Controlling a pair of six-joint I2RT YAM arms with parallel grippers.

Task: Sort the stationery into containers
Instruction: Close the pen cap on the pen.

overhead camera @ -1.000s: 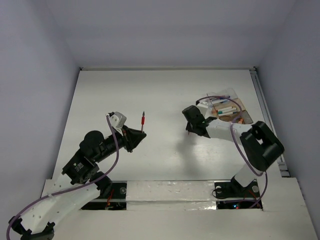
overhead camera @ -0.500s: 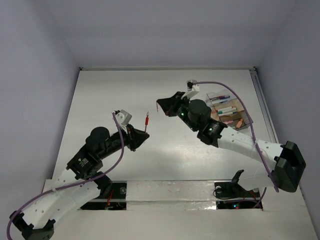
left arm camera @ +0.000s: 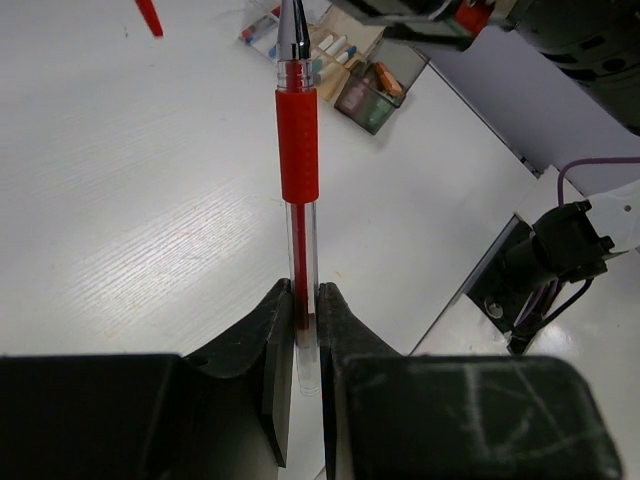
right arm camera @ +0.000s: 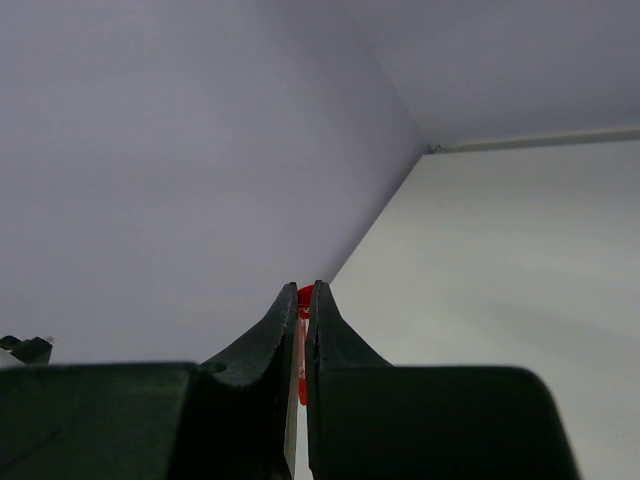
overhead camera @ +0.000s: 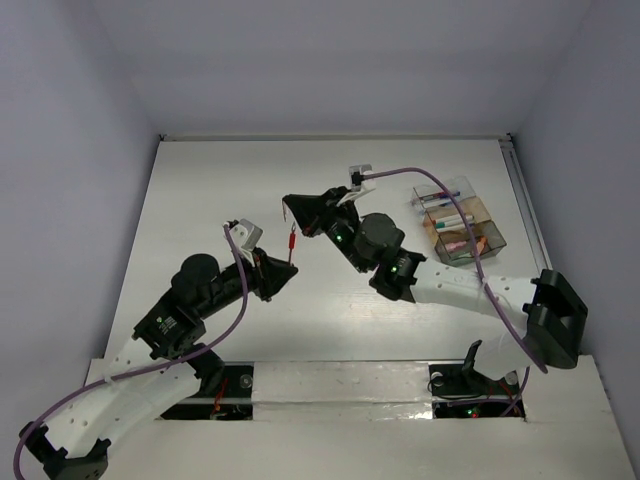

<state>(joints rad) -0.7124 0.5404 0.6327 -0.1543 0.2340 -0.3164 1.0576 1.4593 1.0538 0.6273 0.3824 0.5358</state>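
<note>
Well left of the box [overhead camera: 480,251], the left pincer [left arm camera: 305,300] clamps the red pen [left arm camera: 297,140] above the counter [overhead camera: 220,180]. The right pincer [right arm camera: 303,295], pinching a small red piece [right arm camera: 301,350], has risen from the table top left of the box toward the pen's tip, so capping or a handover probably comes before boxing.

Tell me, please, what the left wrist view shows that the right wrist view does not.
Only the left wrist view: the red pen standing up from the left gripper, which is shut on it, and the organiser box with stationery inside. Only the right wrist view: the right gripper shut on a small red piece. Both: the white table. A red tip at the left view's top edge may be that piece; I cannot tell.
</note>
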